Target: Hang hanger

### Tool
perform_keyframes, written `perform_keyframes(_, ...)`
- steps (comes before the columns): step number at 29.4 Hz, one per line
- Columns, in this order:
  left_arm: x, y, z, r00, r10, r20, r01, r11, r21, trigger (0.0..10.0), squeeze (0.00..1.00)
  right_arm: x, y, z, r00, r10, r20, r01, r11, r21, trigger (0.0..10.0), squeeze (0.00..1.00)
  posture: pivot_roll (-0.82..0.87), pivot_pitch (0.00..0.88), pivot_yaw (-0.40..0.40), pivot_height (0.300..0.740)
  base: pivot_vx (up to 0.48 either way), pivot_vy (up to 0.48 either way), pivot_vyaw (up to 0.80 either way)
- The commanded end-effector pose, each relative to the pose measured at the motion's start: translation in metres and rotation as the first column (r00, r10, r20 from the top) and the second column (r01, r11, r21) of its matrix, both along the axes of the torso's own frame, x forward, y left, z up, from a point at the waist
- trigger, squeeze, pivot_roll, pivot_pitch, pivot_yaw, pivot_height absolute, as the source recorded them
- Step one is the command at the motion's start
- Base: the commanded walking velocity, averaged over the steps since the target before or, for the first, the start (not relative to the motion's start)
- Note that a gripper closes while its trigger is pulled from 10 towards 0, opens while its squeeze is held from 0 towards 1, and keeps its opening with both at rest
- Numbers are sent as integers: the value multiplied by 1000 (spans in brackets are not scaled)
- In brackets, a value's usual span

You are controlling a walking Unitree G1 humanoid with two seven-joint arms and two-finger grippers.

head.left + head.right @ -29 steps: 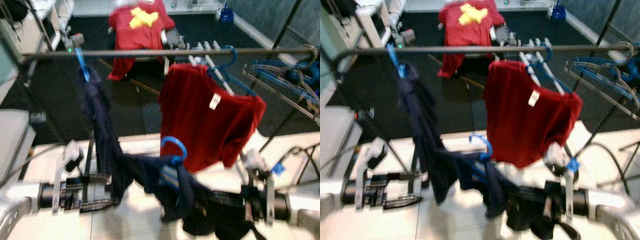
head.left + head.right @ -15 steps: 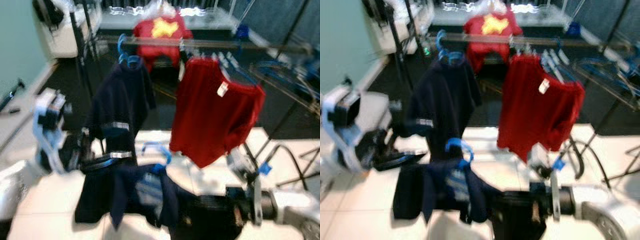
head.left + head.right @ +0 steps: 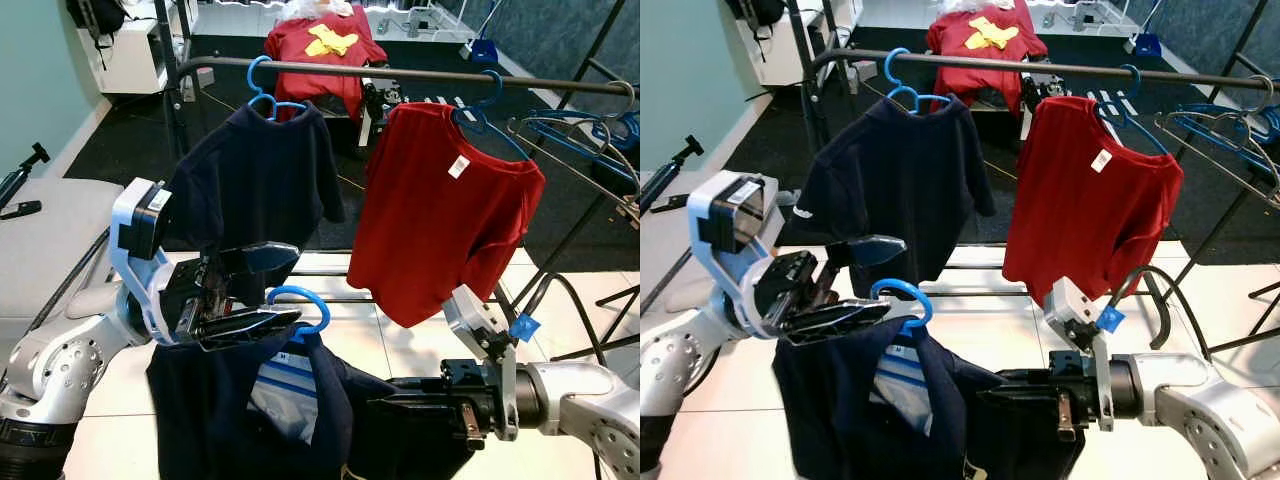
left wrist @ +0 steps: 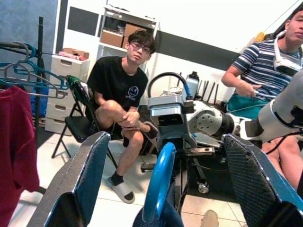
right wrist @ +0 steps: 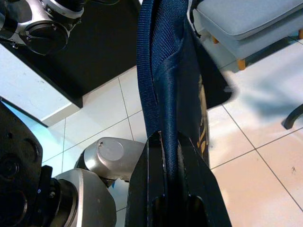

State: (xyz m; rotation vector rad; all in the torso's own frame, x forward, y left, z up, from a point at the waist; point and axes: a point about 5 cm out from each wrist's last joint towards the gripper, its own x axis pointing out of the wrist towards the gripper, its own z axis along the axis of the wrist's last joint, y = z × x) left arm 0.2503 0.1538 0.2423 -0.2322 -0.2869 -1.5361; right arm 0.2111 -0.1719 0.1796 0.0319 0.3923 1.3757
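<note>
With the right gripper (image 3: 375, 418) clamped on the navy shirt (image 3: 300, 400) to bear its weight, the open left gripper (image 3: 262, 290) straddles the hanger (image 3: 297, 300) hook, held below the rail (image 3: 420, 74) for lifting.

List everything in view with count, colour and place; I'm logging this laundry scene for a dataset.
Rail: one, dark metal, across the top.
Navy shirt: one, on a blue hanger, left on the rail.
Red shirt: one, on a blue hanger, right on the rail.
Red garment with a yellow print: one, behind the rail.
Spare blue hangers: several, on the rack at far right.
Navy garment on a blue hanger: one, low between both grippers.
People: two, seated, in the left wrist view.
Left gripper: open around the blue hook.
Right gripper: shut on the navy garment's cloth.
</note>
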Motion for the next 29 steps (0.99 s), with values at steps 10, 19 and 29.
perform_keyframes(10,4,-13,-5,999,8,31,-9,1000,29,10000,0,0,0,8,999,34,9,-34,999,18,0,0,-40,61,-40,740,0,0,0)
perform_keyframes(19,5,-13,0,999,-12,47,13,1000,-2,10000,0,1,-1,11,999,34,16,-35,999,33,0,0,-39,64,-39,740,0,0,0)
perform_keyframes(29,-1,-20,-3,993,-113,42,112,994,17,0,0,2,0,13,999,26,19,-27,999,46,0,0,-41,69,-36,740,0,0,0)
